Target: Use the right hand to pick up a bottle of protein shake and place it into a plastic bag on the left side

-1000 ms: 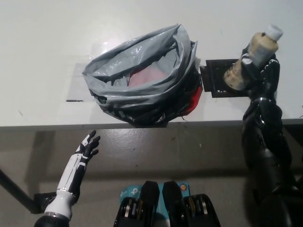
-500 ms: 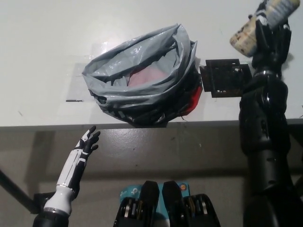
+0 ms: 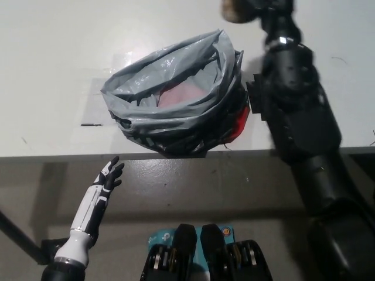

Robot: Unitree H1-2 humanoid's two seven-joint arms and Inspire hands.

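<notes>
Now the white table (image 3: pixel 53 70) bears the open grey bag (image 3: pixel 176 96), the right hand (image 3: pixel 272 12) at the top edge grips the blurred tan bottle (image 3: pixel 235 10), its axis and label unreadable, and the left hand (image 3: pixel 108 175) rests low with fingers spread.

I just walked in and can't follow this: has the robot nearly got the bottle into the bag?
Done: the bottle is off the table, held high by the black right hand. In hand: it is being carried, blurred at the picture's top edge, beyond the gray plastic bag. Left: lowering it into the bag's open mouth and letting go. The white left hand rests open below the table edge.
</notes>
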